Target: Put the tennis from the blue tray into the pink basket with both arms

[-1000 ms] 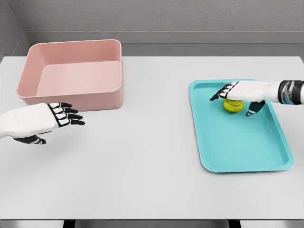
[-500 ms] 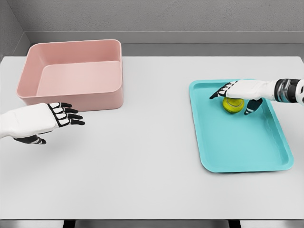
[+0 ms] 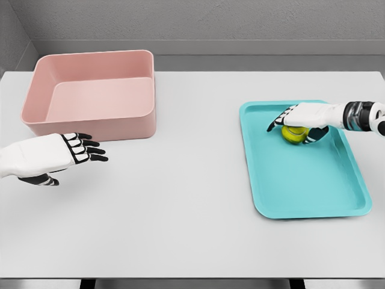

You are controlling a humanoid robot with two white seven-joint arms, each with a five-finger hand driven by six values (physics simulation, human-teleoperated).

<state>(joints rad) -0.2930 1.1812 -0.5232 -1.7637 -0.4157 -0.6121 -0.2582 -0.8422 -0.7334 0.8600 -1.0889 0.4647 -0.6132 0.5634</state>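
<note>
Curling over the tennis ball point(image 3: 294, 135), right robot hand point(image 3: 301, 119) closes around it on the blue tray.

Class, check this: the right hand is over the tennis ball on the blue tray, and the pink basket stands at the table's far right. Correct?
Not quite. The head view shows the pink basket at the table's far left. The rest holds: the right hand is over the tennis ball on the blue tray.

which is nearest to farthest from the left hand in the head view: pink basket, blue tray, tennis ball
From the left hand:
1. pink basket, just behind it on the table's left.
2. blue tray, across the table on the right.
3. tennis ball, in the tray's far part under the right hand, well beyond the tray's near edge.
</note>
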